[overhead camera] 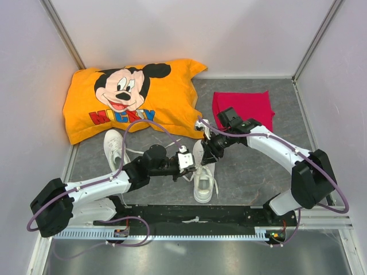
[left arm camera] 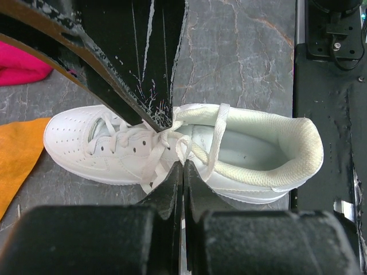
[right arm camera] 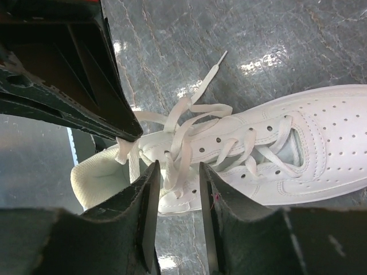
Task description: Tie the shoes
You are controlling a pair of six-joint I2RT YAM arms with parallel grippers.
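Note:
One white shoe [overhead camera: 203, 182] lies mid-table with its toe pointing away from the arms' bases. The other shoe [overhead camera: 114, 146] lies to the left, untouched. My left gripper [left arm camera: 183, 165] is shut, its tips pinching a lace [left arm camera: 182, 150] at the shoe's [left arm camera: 252, 149] throat. My right gripper [right arm camera: 176, 169] hovers over the same shoe [right arm camera: 309, 149], jaws open with a gap. A loop of lace [right arm camera: 182, 143] hangs between its fingers without being squeezed. In the top view both grippers, left [overhead camera: 192, 162] and right [overhead camera: 205, 153], meet above the laces.
An orange Mickey pillow [overhead camera: 132, 97] lies at the back left and a red cloth [overhead camera: 243, 109] at the back right. A black rail [overhead camera: 195, 215] runs along the near edge. Walls close in on three sides.

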